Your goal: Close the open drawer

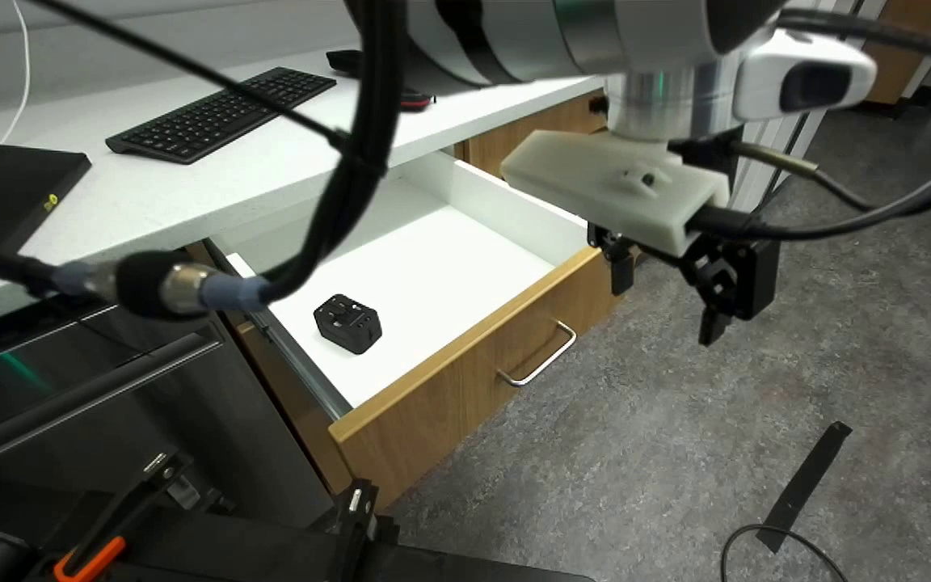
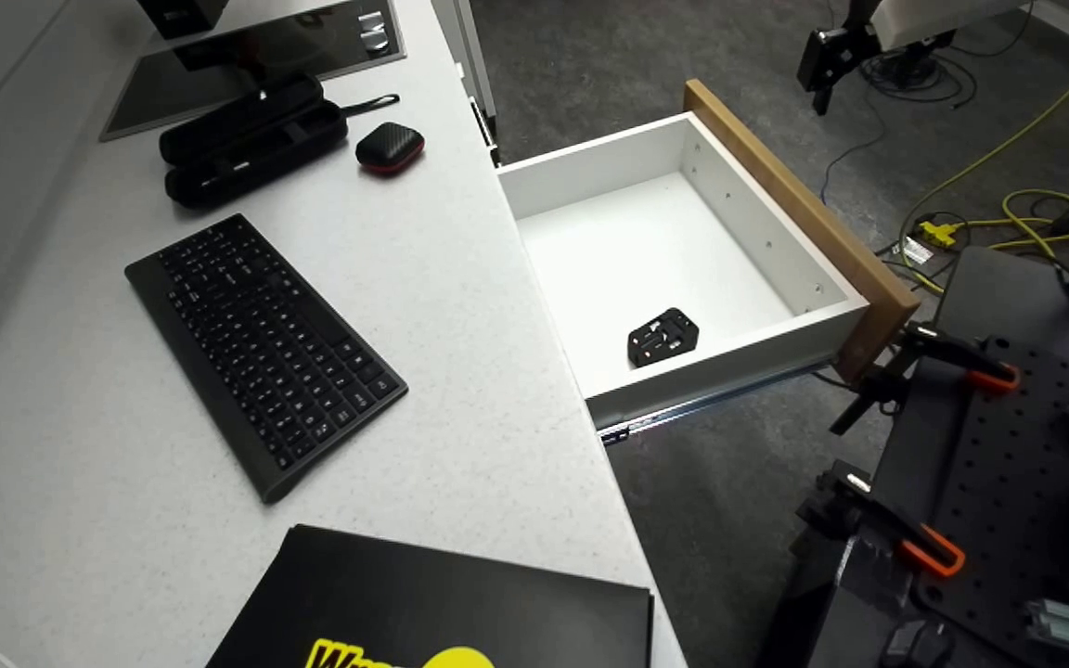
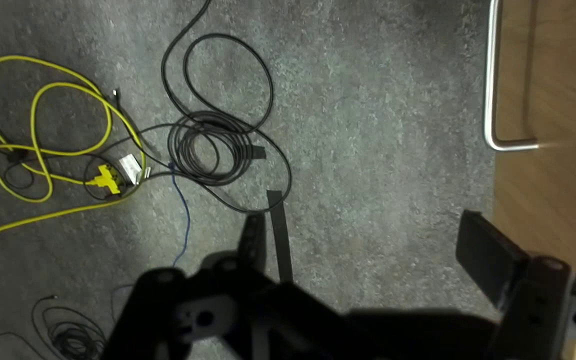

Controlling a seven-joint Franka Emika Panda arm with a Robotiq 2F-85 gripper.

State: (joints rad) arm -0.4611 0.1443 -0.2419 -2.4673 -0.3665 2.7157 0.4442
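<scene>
The drawer (image 1: 449, 416) stands pulled far out below the white counter. Its tan wood front also shows in an exterior view (image 2: 794, 199) and at the right of the wrist view (image 3: 543, 195). Its silver bar handle (image 1: 542, 364) also shows in the wrist view (image 3: 490, 75). A small black block (image 1: 348, 323) lies on the white drawer floor, also in an exterior view (image 2: 664, 336). My gripper (image 1: 667, 303) is open and empty, with its fingers wide apart (image 3: 363, 217). It hangs outside the drawer, beside the front's far end. I see no clear contact with the front.
The counter (image 2: 460, 445) above carries a black keyboard (image 2: 265, 353) and a black box (image 2: 460, 594). A dark appliance (image 1: 191, 412) stands beside the drawer. A black mount table with orange-handled clamps (image 2: 933, 552) is close to the drawer's near corner. Cables (image 3: 213, 142) lie on the floor.
</scene>
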